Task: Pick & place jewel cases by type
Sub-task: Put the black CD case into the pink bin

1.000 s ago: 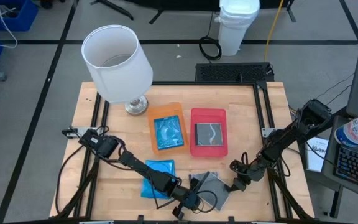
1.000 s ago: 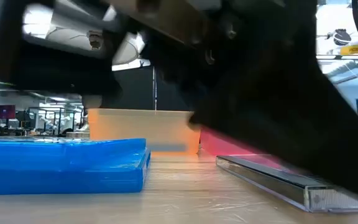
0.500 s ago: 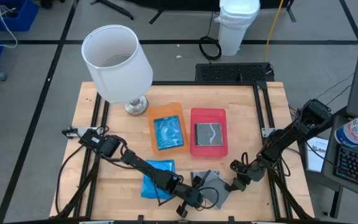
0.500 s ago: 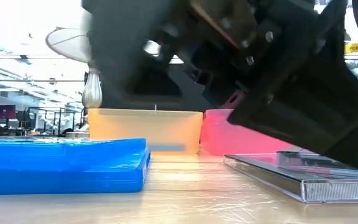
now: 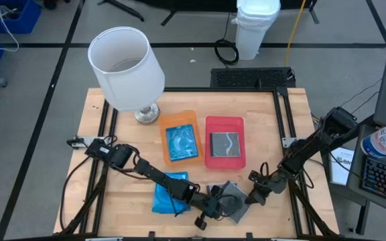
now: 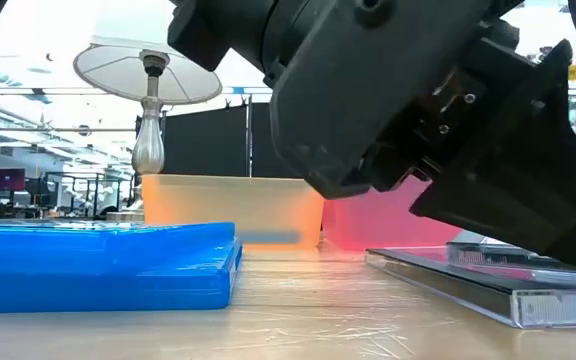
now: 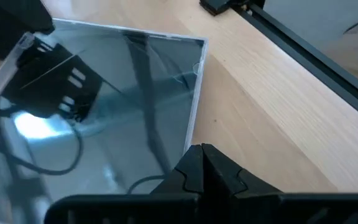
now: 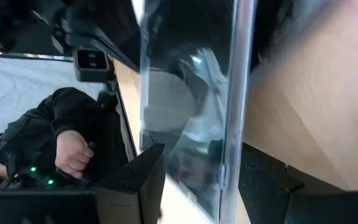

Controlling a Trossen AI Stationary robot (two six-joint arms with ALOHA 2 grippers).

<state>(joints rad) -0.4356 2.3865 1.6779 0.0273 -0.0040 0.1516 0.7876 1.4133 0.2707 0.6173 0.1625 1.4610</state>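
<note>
A clear jewel case with a dark inside (image 5: 233,201) lies flat near the table's front edge (image 7: 104,93). My left gripper (image 5: 213,206), shut, reaches slanting down from the left to its left side (image 7: 202,152). My right gripper (image 5: 248,199) stands open at the case's right side. The case's edge (image 8: 232,112) stands between its fingers (image 8: 148,180), and I cannot tell whether they touch it. A blue jewel case (image 5: 169,192) lies flat left of the clear one (image 6: 98,262). Another blue case (image 5: 181,142) lies in the orange tray, and a dark case (image 5: 224,143) in the red tray. My left gripper's shut fingertips (image 7: 191,163) meet the clear case at its edge (image 7: 188,140), close to a corner. They come slanting down from the table's left. The fingertips hide the exact spot of contact. The case lies on top of another case.
The orange tray (image 5: 191,118) and the red tray (image 5: 240,122) stand side by side mid-table. A white-shaded lamp (image 5: 127,67) stands at the far left. In the right wrist view a person's hand and dark sleeve (image 8: 73,152) show beyond the table.
My left gripper, still shut, has moved toward the table's right edge, against the clear case. The case has slid a little toward my right gripper and turned slightly on the case below it. In the low view the dark arm has shifted right, uncovering the lamp.
</note>
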